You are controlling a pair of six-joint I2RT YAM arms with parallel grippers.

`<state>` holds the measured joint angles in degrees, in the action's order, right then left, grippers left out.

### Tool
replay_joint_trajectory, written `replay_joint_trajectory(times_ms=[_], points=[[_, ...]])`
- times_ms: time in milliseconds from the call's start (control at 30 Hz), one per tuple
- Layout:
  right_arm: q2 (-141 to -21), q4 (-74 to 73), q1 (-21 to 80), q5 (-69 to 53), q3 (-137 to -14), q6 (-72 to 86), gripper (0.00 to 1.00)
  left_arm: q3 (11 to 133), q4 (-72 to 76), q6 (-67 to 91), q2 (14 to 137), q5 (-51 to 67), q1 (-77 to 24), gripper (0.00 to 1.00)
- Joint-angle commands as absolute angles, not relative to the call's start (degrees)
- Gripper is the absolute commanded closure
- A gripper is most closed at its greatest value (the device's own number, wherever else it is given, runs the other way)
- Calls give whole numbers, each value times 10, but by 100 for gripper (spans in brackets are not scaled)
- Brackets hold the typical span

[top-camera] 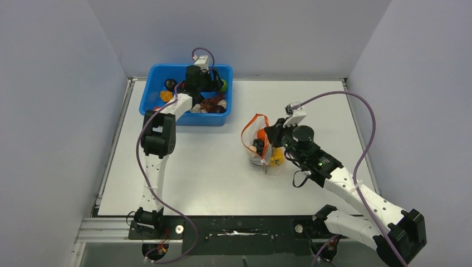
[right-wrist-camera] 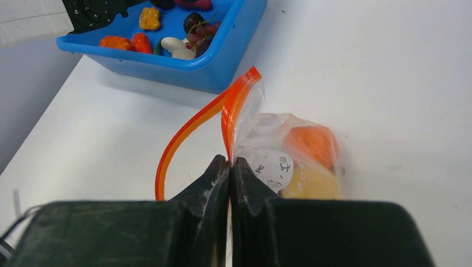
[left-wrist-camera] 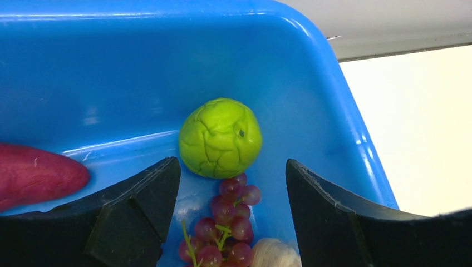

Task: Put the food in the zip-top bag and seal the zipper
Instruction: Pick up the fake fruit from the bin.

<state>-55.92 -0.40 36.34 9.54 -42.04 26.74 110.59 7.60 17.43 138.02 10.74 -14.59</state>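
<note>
The clear zip-top bag (top-camera: 261, 146) lies mid-table with orange and yellow food inside (right-wrist-camera: 311, 161). Its red-orange zipper (right-wrist-camera: 192, 125) gapes open in a loop. My right gripper (right-wrist-camera: 230, 162) is shut on the bag's mouth edge, holding one zipper side up; it also shows in the top view (top-camera: 274, 135). My left gripper (left-wrist-camera: 231, 183) is open and empty inside the blue bin (top-camera: 161, 75), hovering over a bunch of purple grapes (left-wrist-camera: 228, 222) with a green wrinkled ball (left-wrist-camera: 220, 137) just beyond the fingertips. A dark red piece (left-wrist-camera: 33, 175) lies at the left.
The blue bin (right-wrist-camera: 222, 67) holds several more toy foods, among them orange pieces (right-wrist-camera: 142, 41) and a whitish garlic-like piece (left-wrist-camera: 275, 255). Grey walls enclose the table on the left, right and back. The bin's right wall (left-wrist-camera: 345, 111) is close to my left gripper.
</note>
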Motion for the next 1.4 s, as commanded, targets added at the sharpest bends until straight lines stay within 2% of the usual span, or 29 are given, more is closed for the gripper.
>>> replay_joint_trajectory(times_ms=[0,400,600,733,833,1367], points=[[-548,20,360,112,-452,261,100,1165,112,181,1412,128,-141,31],[-541,0,360,116,-453,263,100,1257,100,183,1499,112,-142,32],[-552,4,360,118,-456,260,100,1283,93,174,1509,83,-143,40],[-559,4,360,117,-461,259,100,1282,90,173,1506,76,-143,54],[-561,8,359,117,-459,262,100,1257,96,174,1488,69,-143,62],[-540,5,360,129,-440,285,100,1068,178,188,1336,58,-143,70]])
